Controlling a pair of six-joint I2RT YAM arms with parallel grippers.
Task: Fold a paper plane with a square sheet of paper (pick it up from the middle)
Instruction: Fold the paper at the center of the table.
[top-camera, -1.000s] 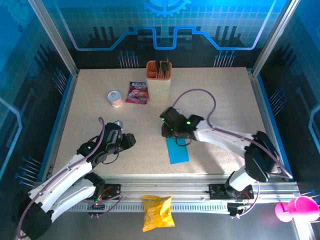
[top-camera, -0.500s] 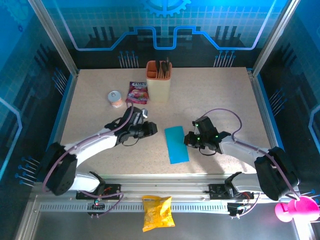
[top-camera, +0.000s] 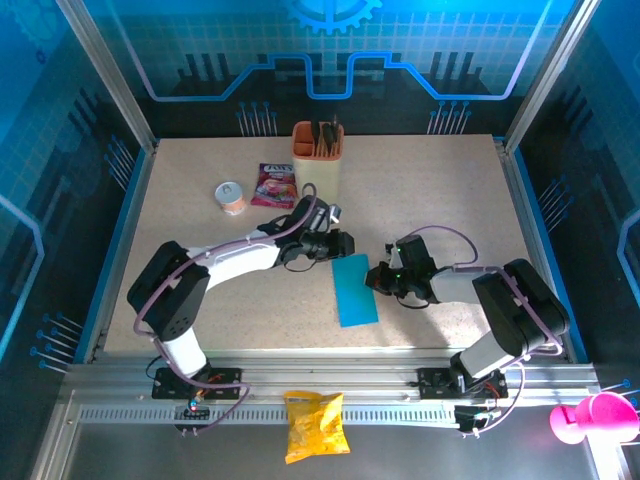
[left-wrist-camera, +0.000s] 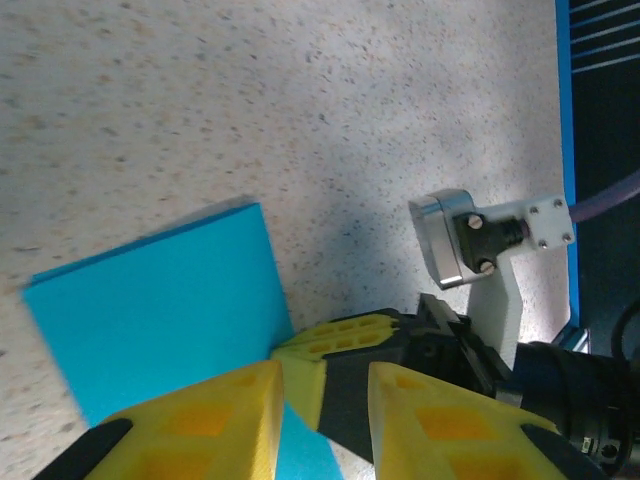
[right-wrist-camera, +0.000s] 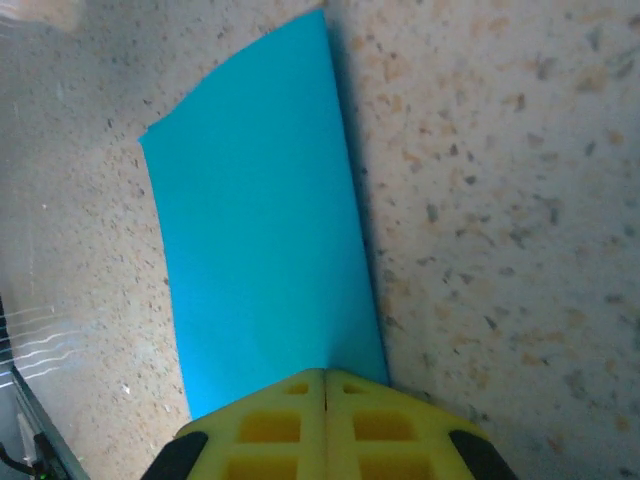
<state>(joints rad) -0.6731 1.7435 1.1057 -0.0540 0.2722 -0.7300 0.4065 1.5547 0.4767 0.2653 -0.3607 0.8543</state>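
Right end effector (top-camera: 374, 281) has just clenched at the right edge of the paper (top-camera: 355, 292), flat on the surface (top-camera: 450, 200) — left end effector (top-camera: 343, 246), released, has swung in over its far corner — fold looks next

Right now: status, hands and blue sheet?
Left hand open at sheet far edge. Right hand shut at its right edge, grip unclear. Hands close together.

Cool blue light washed the enclosure (top-camera: 330, 90); the desk (top-camera: 450, 200) was evenly bright, with soft shadows and slightly blurred close-up edges.
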